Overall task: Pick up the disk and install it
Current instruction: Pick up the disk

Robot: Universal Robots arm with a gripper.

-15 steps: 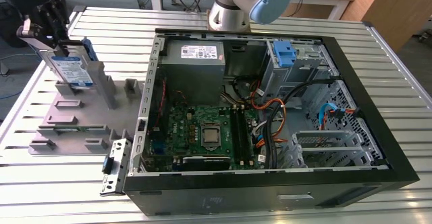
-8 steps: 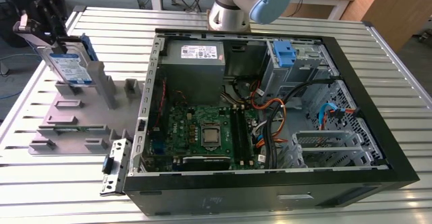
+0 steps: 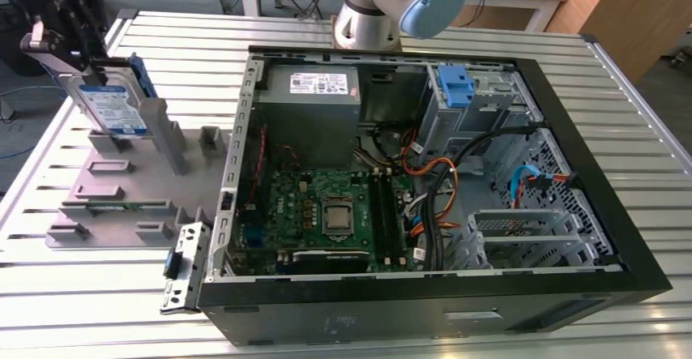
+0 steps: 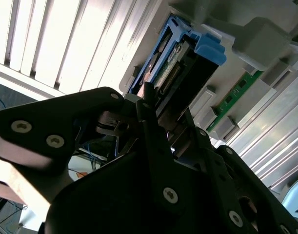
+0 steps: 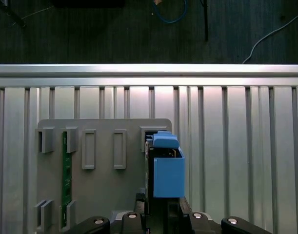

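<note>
Gripper: I am watching the gripper (image 3: 92, 69) hanging at the exterior view's left, over the grey fixture (image 3: 119, 189).
Grip: in the second wrist view its black fingers (image 4: 149, 109) are pressing on both flat sides of the disk's near end, so I am reading it as clamped on the disk (image 3: 112, 106).
Disk: it is standing upright on edge at the fixture's far corner, its white and blue label facing the exterior camera and its blue carrier frame running round the edges.
Seating: I am unable to tell whether its lower edge is resting in the fixture or sitting just clear of it.
Fixture: it is lying flat on the slatted metal table (image 3: 97, 310), and a green board strip (image 3: 119, 206) is sitting in one of its slots.
Computer case: the open computer case (image 3: 433, 314) is lying just beside the fixture, on the exterior view's right.
Inside: the grey power-supply box (image 3: 308, 83) and the blue latch tab (image 3: 458, 83) are sitting along its far side.
</note>
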